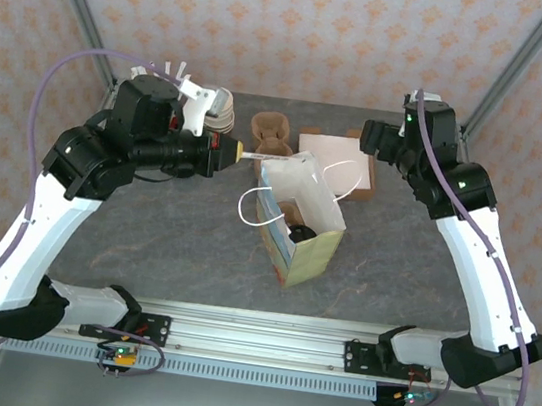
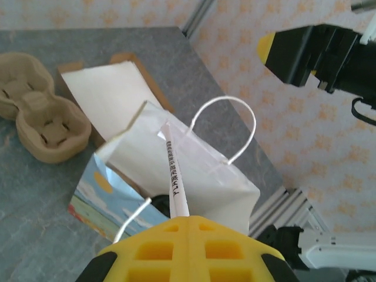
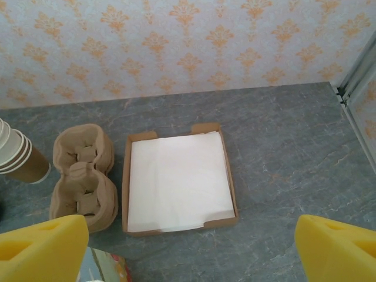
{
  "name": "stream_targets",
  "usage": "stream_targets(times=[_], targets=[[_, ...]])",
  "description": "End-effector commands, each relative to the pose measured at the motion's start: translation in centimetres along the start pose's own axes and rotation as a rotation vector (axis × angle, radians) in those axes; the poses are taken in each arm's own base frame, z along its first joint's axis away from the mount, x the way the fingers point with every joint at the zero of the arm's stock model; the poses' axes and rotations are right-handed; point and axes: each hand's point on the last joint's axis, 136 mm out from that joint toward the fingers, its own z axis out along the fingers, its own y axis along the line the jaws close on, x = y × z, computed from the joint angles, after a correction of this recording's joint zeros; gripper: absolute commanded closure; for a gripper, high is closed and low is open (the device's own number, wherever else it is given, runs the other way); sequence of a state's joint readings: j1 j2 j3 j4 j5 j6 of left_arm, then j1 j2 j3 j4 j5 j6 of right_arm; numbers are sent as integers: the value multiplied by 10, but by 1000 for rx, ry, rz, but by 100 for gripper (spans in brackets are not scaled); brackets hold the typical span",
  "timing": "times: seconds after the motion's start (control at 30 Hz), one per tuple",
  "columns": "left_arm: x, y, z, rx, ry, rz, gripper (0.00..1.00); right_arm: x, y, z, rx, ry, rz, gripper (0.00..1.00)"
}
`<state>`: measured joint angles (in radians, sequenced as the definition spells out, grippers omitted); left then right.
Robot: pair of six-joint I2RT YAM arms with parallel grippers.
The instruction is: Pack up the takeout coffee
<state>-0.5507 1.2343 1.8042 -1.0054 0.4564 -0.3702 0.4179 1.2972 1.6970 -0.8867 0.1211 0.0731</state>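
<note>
Takeout coffee point(image 1: 299, 233): black lid showing inside the open paper bag point(image 1: 313, 251), at 4 o'clock from the left gripper point(image 1: 236, 151). Left jaws are closed on a paper-wrapped straw point(image 2: 174, 170) that reaches over the bag's mouth. Right gripper point(image 1: 374, 139): jaws wide apart and empty, above the napkin tray point(image 3: 126, 176) at the bag's 1 o'clock. Cup carrier point(image 3: 82, 176) stands on the table point(image 3: 282, 147) at 12 o'clock.

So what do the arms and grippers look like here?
The left arm and right arm have white link shells with black joints and wrists. A lilac cable loops along each. The right gripper and left gripper have yellow fingers, the left's with square recesses.
</note>
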Motion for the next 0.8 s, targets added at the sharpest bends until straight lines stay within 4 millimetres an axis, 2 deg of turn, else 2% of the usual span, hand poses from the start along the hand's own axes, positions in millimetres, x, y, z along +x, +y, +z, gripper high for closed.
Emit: stream_targets(times=[0.0, 0.17, 0.3, 0.37, 0.6, 0.77], targets=[[18, -8, -4, 35, 66, -8, 100, 6, -6, -3, 19, 13, -17, 9], [24, 1, 19, -25, 133, 18, 100, 16, -12, 3, 57, 39, -28, 9], [27, 5, 45, -52, 177, 37, 100, 20, -22, 10, 98, 44, -11, 9], [25, 5, 59, -58, 188, 41, 94, 19, -25, 18, 75, 50, 40, 9], [23, 12, 111, -108, 265, 77, 83, 23, -44, 66, 53, 96, 204, 9], [17, 15, 126, -132, 288, 105, 75, 38, -58, 104, 53, 143, 281, 10]])
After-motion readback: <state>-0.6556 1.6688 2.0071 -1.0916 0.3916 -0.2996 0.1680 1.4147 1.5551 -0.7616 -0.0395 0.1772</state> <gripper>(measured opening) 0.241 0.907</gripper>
